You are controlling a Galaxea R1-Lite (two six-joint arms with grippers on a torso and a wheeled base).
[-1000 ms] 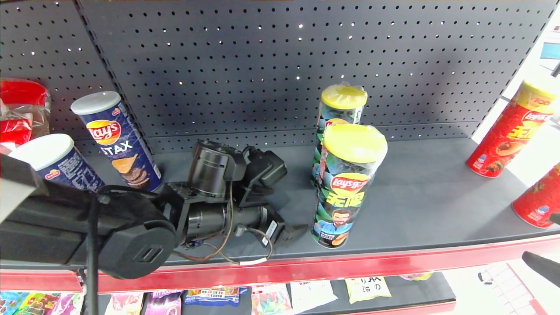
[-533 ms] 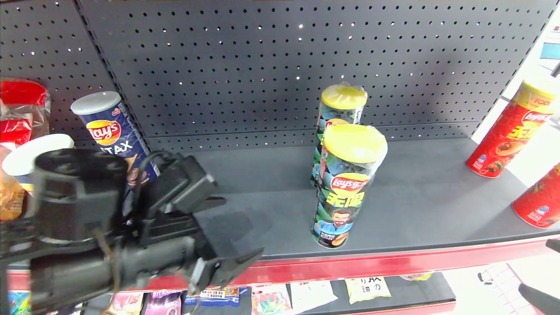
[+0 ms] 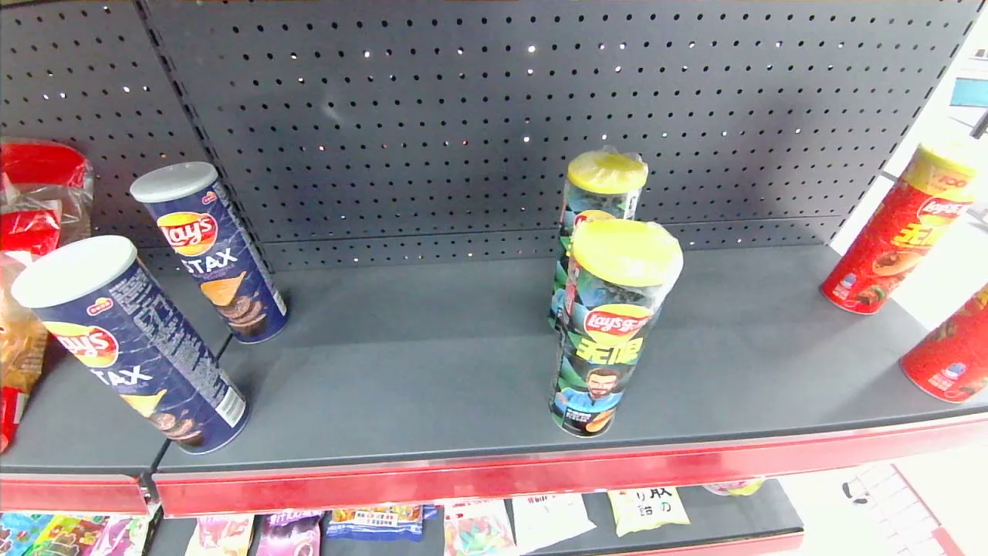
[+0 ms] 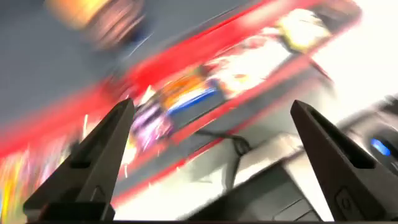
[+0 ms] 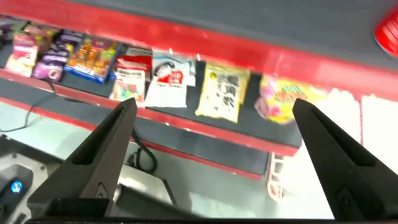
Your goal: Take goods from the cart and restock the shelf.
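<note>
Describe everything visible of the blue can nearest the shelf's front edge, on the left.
The front blue can is a tall dark-blue tube, seemingly cardboard, with a flat white lid, a printed label and small text down its side. It stands on its base, lid up, near the front edge of the grey shelf, with nothing gripping it. A second blue can stands behind it, apart.

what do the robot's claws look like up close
The left claw and the right claw look alike. Each has two matte black fingers, broad at the base and narrowing like a wedge to a pointed tip, with flat, plain faces. A small moulded mark seems to sit near the base of each finger.
</note>
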